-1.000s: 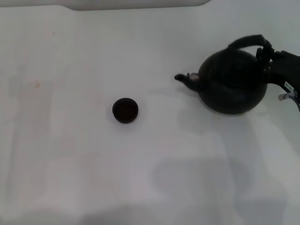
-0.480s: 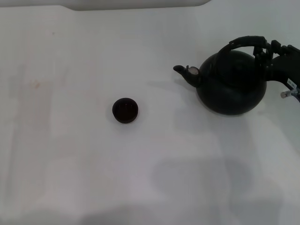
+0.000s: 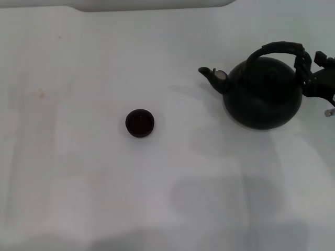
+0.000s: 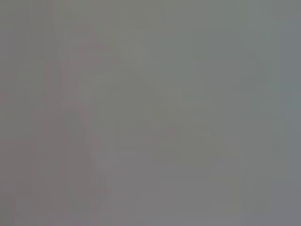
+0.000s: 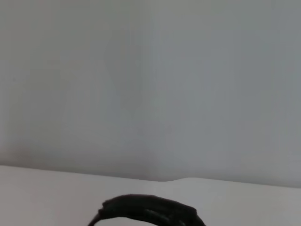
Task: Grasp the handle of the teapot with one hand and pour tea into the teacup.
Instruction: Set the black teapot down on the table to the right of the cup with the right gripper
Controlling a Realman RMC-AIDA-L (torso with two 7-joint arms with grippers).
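The matte-black teapot (image 3: pixel 264 97) is at the right of the white table in the head view, with its spout (image 3: pixel 209 75) pointing left toward the teacup. Its ridged hoop handle (image 3: pixel 277 48) arches upright over the lid. My right gripper (image 3: pixel 305 67) comes in from the right edge and is partly open at the right end of the handle. The handle's top also shows in the right wrist view (image 5: pixel 146 214). The small dark teacup (image 3: pixel 140 123) stands alone, well left of the teapot. The left gripper is out of view, and the left wrist view shows only plain grey.
The white table (image 3: pixel 78 172) spreads wide between cup and teapot. A white raised edge (image 3: pixel 152 5) runs along the back. Soft shadows lie on the near part of the table.
The teapot has shifted slightly right and its spout end has risen. The handle has swung from leaning back to upright. My right gripper has drawn back toward the right edge with it.
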